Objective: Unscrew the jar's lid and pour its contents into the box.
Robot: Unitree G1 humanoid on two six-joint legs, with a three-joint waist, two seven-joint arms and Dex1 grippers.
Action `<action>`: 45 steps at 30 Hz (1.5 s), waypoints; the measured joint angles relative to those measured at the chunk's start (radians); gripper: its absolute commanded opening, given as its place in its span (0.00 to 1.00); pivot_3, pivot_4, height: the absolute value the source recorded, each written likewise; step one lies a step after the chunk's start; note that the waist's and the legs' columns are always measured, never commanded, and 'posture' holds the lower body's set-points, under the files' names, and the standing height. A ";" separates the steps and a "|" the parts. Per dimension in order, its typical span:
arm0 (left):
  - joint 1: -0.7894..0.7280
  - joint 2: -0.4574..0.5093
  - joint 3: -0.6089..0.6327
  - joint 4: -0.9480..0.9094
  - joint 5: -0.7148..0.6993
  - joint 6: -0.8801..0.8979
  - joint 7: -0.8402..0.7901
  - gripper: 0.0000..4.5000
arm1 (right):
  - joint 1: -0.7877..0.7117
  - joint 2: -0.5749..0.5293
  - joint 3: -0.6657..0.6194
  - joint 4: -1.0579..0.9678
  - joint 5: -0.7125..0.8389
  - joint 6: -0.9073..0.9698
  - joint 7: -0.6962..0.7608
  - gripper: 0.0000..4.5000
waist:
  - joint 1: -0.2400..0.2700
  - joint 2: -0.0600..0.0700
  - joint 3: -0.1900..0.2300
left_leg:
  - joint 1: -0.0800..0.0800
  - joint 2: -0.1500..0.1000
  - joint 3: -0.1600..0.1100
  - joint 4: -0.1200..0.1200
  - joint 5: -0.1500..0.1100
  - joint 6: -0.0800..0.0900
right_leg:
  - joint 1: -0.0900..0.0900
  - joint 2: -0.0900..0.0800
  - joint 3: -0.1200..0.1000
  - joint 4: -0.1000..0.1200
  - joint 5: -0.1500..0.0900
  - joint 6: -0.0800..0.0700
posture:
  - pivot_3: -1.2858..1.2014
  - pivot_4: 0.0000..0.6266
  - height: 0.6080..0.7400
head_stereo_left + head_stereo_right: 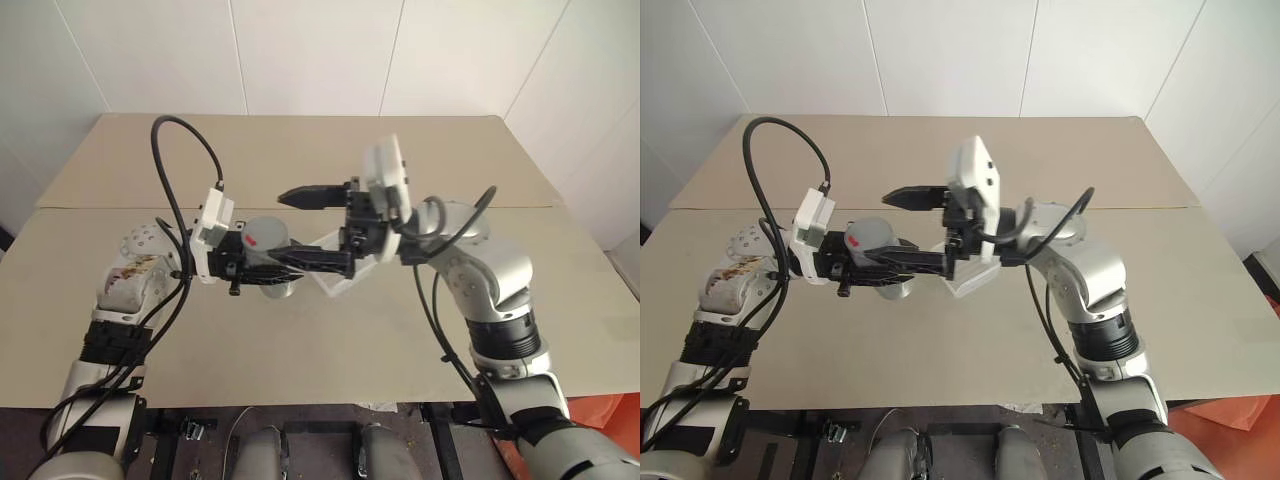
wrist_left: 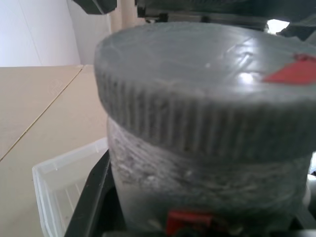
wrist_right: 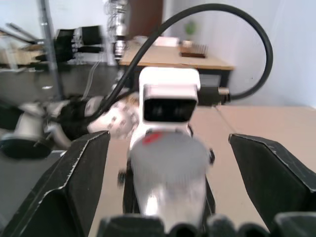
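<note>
My left gripper (image 1: 258,270) is shut on the jar (image 2: 197,182), a small whitish cylinder that it holds upright above the table. The lid (image 1: 264,230), a grey ribbed cap with a red mark on top, sits on the jar. My right gripper (image 1: 278,226) is open, with one black finger (image 1: 312,195) beyond the lid and the other (image 1: 312,262) on the near side, both apart from it. In the right wrist view the lid (image 3: 168,158) lies between the spread fingers. The contents are hidden inside. The clear box (image 1: 336,278) lies on the table just right of the jar, partly behind the right gripper.
The beige table (image 1: 300,350) has a seam (image 1: 100,208) running across it behind the arms. White walls stand behind the table. Black cables loop over both wrists, and the left wrist's white camera housing (image 3: 168,101) faces the right gripper.
</note>
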 measured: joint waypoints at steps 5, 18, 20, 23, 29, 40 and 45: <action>0.000 -0.005 -0.002 0.000 0.002 0.001 0.009 0.43 | -0.020 0.050 0.066 0.019 -0.068 0.066 -0.140 1.00 | 0.004 0.000 0.000 | -0.001 0.000 0.000 0.000 0.000 0.000 | 0.000 0.000 0.000 -0.001 0.000 0.000 | 0.52 0.24 1.00; 0.003 0.033 0.002 0.014 0.001 0.024 0.025 0.43 | -0.038 -0.019 0.065 0.040 -0.054 0.072 -0.116 1.00 | 0.003 0.000 0.000 | -0.001 0.000 -0.001 0.000 0.000 0.000 | 0.000 0.000 0.000 -0.001 0.000 0.000 | 0.52 0.24 1.00; 0.006 0.055 0.019 0.014 0.000 0.039 0.028 0.43 | -0.025 -0.069 0.043 0.031 -0.042 0.067 -0.095 1.00 | 0.003 0.000 0.000 | -0.001 0.000 -0.001 0.000 0.000 0.000 | 0.000 0.000 0.000 -0.002 0.000 0.000 | 0.52 0.24 1.00; 0.023 0.077 0.040 -0.017 -0.021 0.041 0.002 0.43 | -0.001 -0.153 -0.051 0.093 -0.072 0.056 -0.120 1.00 | 0.009 0.000 0.001 | -0.001 -0.001 0.000 0.000 0.000 0.000 | 0.001 -0.001 -0.001 -0.002 0.000 0.000 | 0.52 0.24 1.00; 0.034 0.076 0.042 -0.039 -0.022 0.042 -0.003 0.43 | 0.016 -0.163 -0.082 0.076 -0.060 0.056 -0.124 1.00 | -0.004 0.001 0.001 | -0.002 0.000 0.000 0.000 0.000 0.000 | -0.001 0.001 0.000 -0.001 0.000 0.000 | 0.52 0.24 1.00; 0.025 0.013 0.010 -0.026 -0.016 0.040 0.007 0.43 | 0.021 -0.062 -0.006 -0.072 0.026 0.060 -0.090 1.00 | 0.003 0.001 0.001 | -0.002 0.000 -0.001 0.000 0.000 0.000 | 0.000 0.000 0.000 -0.001 0.000 0.000 | 0.52 0.24 1.00; -0.002 -0.005 -0.001 -0.012 -0.005 0.033 0.013 0.43 | -0.037 -0.015 0.068 -0.046 -0.025 0.054 -0.121 1.00 | 0.003 0.001 0.001 | -0.002 0.000 0.000 0.000 0.000 0.000 | -0.001 0.000 0.000 -0.001 0.000 0.000 | 0.52 0.24 1.00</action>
